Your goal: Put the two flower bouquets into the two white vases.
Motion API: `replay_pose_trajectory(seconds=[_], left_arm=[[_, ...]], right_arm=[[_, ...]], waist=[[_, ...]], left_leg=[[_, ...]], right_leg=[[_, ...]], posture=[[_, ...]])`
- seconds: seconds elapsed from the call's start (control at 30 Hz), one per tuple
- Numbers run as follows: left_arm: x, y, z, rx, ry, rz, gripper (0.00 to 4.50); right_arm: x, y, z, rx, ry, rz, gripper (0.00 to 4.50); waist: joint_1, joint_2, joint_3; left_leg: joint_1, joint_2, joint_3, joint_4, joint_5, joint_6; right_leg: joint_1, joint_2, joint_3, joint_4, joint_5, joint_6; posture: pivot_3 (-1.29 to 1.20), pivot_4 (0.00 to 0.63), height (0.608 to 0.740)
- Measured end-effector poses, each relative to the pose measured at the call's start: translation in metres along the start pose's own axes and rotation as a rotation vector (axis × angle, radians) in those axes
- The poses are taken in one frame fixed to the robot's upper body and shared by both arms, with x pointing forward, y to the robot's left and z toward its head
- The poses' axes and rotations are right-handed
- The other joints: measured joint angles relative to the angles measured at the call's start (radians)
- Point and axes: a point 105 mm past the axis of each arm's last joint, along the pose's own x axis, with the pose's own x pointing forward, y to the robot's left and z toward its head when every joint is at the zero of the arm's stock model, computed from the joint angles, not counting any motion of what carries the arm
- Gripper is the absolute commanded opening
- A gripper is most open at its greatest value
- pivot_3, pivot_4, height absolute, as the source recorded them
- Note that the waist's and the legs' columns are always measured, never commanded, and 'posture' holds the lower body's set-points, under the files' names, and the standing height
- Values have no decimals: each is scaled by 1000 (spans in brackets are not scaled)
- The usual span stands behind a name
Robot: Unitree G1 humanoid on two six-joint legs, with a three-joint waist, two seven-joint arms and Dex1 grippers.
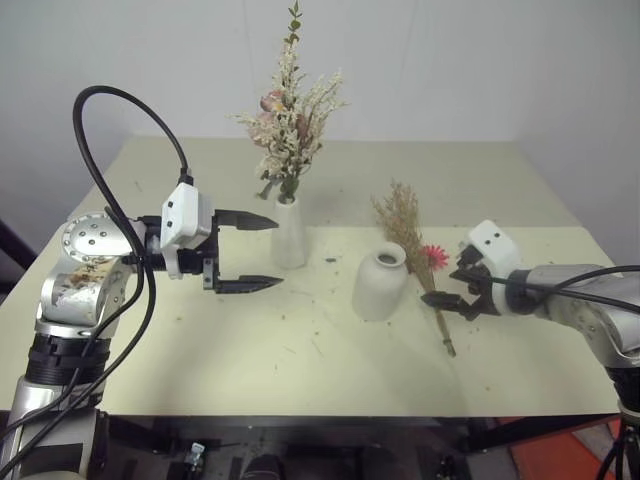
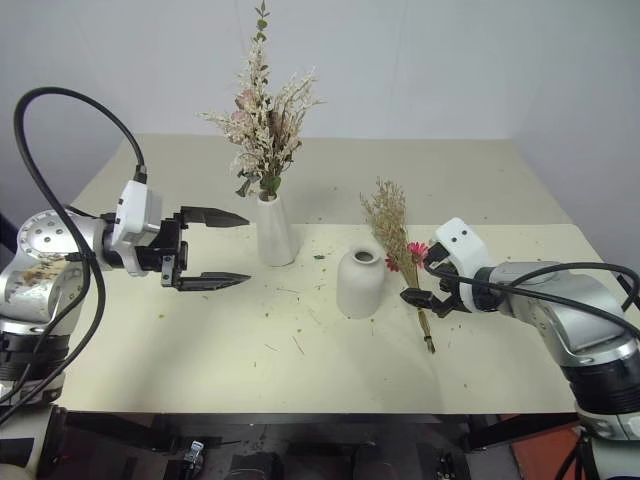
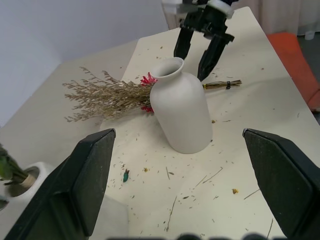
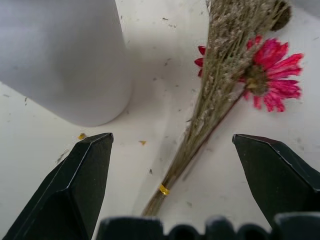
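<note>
**Bouquet pickup: second bunch waits on the table**

Table, pale and scattered with plant crumbs, carries both vases near its middle; the tall slim vase already holds the cream and pink bouquet, standing upright; the squat round vase stands empty just to its right; the dry tan bouquet with its pink-red daisy lies flat beside the squat vase, stems toward the near edge; the right gripper hovers over those stems with jaws spread wide, pinching nothing; the left gripper, also spread and empty, hangs beside the tall vase. The step in hand looks like reaching for the dry bunch; the next move likely calls for lowering onto the thin stems near their tie and closing firmly.
</note>
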Motion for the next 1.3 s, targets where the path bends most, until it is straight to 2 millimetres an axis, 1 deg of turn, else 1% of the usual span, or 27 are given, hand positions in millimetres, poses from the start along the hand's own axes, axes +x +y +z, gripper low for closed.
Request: replay_pose_trajectory(seconds=[0.1,0.2,0.3,0.4,0.57,0.67,0.87,0.93,1.0,1.03,1.07,1.1,1.13,1.17,1.2,1.23,1.3], left_arm=[[1,-1,-1,-4,1,-2,4457],[1,-1,-3,-6,11,-5,4457],[2,-2,-5,3,19,-10,4500],[1,-1,-5,12,26,-9,4500],[-2,-3,-12,11,46,0,4500],[-3,-1,-14,23,53,19,4500],[-5,1,-17,15,54,31,4500],[-5,2,-17,17,53,34,4500],[-5,3,-17,24,50,36,4500],[-5,3,-17,25,49,37,4500],[-5,3,-17,26,48,37,4500],[-5,4,-17,29,47,36,4500],[-5,4,-17,29,47,36,4500],[-6,4,-17,28,47,35,4500],[-6,5,-17,27,46,34,4500],[-6,6,-17,24,46,35,4500],[-5,7,-15,28,42,29,4500]], right_arm=[[13,0,-12,40,42,8,4500],[23,-3,-21,78,77,-3,4500],[29,-8,-23,81,93,-17,3925],[32,-8,-26,89,98,-18,2909],[33,-9,-19,78,84,-24,1100],[34,-7,-20,92,90,-19,57],[31,-10,-14,112,49,-65,25],[28,-18,-5,113,-22,-149,25],[20,-33,15,111,-162,-285,25],[10,-42,31,117,-276,-368,25],[2,-47,42,112,-355,-424,25],[-12,-52,58,96,-473,-514,25],[-21,-54,67,92,-545,-554,25],[-35,-53,81,91,-668,-596,25],[-44,-50,90,93,-750,-608,25],[-55,-46,99,154,-857,-587,25],[-69,-42,112,263,-1005,-529,25]], waist=[[2,0,0],[2,0,0],[2,0,0],[0,0,0],[1,0,0],[2,0,0],[2,0,0],[0,0,0],[0,1,0],[1,1,0],[1,1,0],[1,1,0],[2,1,0],[1,1,0],[1,1,0],[1,1,0],[0,1,1]], left_leg=[[-1,0,0,0,0,0],[-1,0,0,0,0,0],[0,0,0,0,0,0],[-1,0,0,0,0,0],[0,0,0,0,0,0],[0,0,0,0,0,0],[0,0,0,0,0,0],[-1,0,0,0,0,0],[-1,0,0,0,0,0],[-1,0,0,0,0,0],[-1,0,0,-1,0,0],[-1,0,0,-1,0,0],[-1,0,0,-1,0,0],[-1,0,0,-2,0,0],[-1,0,0,-2,0,0],[-1,0,0,-2,0,0],[0,0,0,-1,0,0]], right_leg=[[0,0,0,0,0,0],[0,0,0,0,0,-1],[0,0,0,0,0,-1],[0,0,0,0,0,-1],[0,0,0,0,0,0],[0,0,0,0,0,0],[-1,0,0,0,0,-1],[-1,0,0,0,0,-1],[-1,0,0,1,0,0],[-2,0,0,0,0,-1],[-2,0,0,1,0,-1],[-2,0,0,0,1,-1],[-2,0,0,0,1,-1],[-2,0,0,0,1,-2],[-2,0,0,0,1,-2],[-2,0,0,1,2,-2],[-1,0,0,1,2,-3]], posture=[[0,150,740],[0,150,740],[0,150,740],[0,150,740],[0,150,740],[0,150,740],[0,150,740],[0,150,740],[0,150,740],[0,150,740],[0,150,740],[0,150,740],[0,150,740],[0,150,740],[0,150,740],[0,150,740],[0,150,740]])
